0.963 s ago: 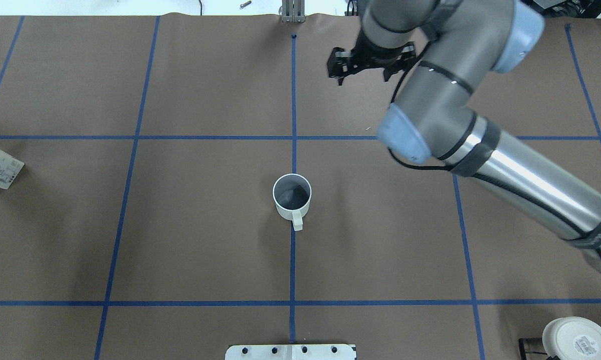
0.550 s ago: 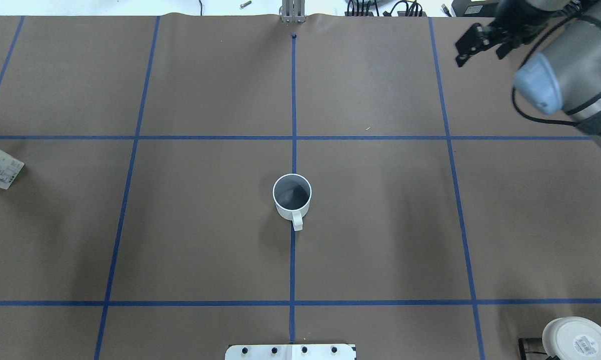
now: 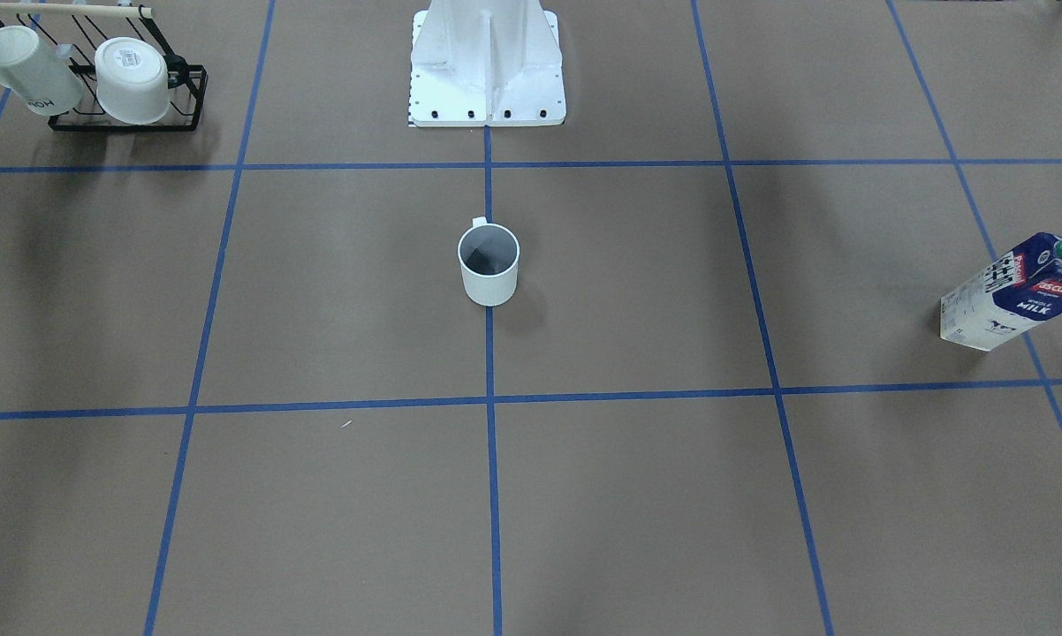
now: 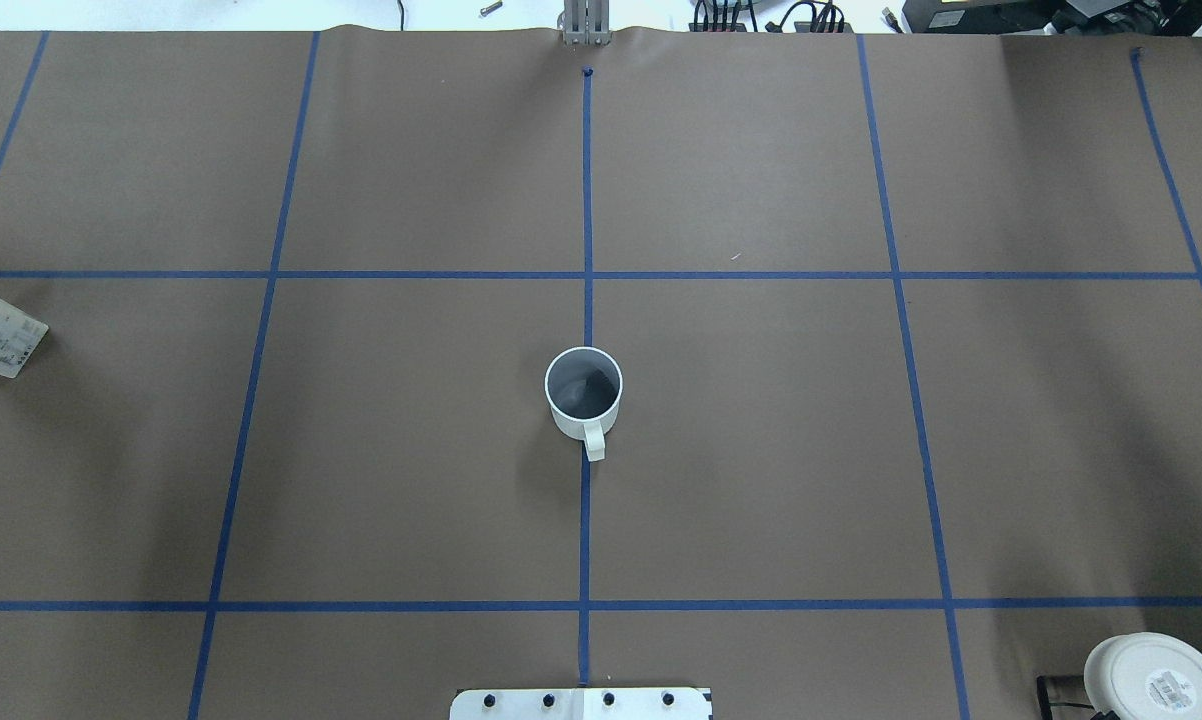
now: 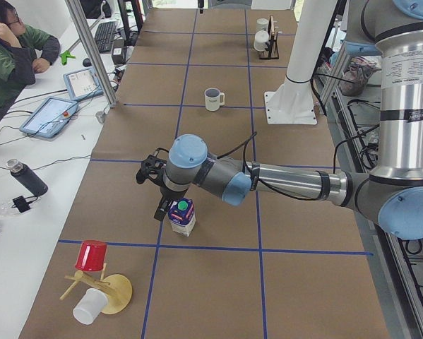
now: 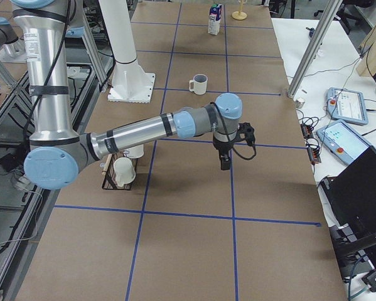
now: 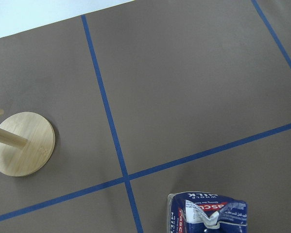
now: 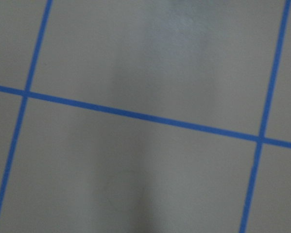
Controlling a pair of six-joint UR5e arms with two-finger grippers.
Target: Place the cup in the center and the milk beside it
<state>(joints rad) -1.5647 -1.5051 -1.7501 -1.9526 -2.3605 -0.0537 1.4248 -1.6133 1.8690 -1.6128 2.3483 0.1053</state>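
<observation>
The grey-white mug (image 4: 583, 392) stands upright in the middle of the tabletop (image 4: 761, 450), right on the long blue tape line (image 4: 587, 200), mouth up and its little handle turned towards the robot's edge of the table. The milk carton (image 3: 1017, 291) stands well apart from it, upright near the table's left end. The left gripper (image 5: 155, 194) hangs just beside the carton's top, on the side away from the robot's base, and its jaws stand wide open, not holding the carton (its wrist camera looks down on the folded top). The right gripper (image 6: 228, 157) points down over bare brown paper towards the table's right end; it is wide open too. A black wire rack (image 3: 125, 119) with two white cups (image 3: 133, 84) sits by the robot's edge, towards the right end
</observation>
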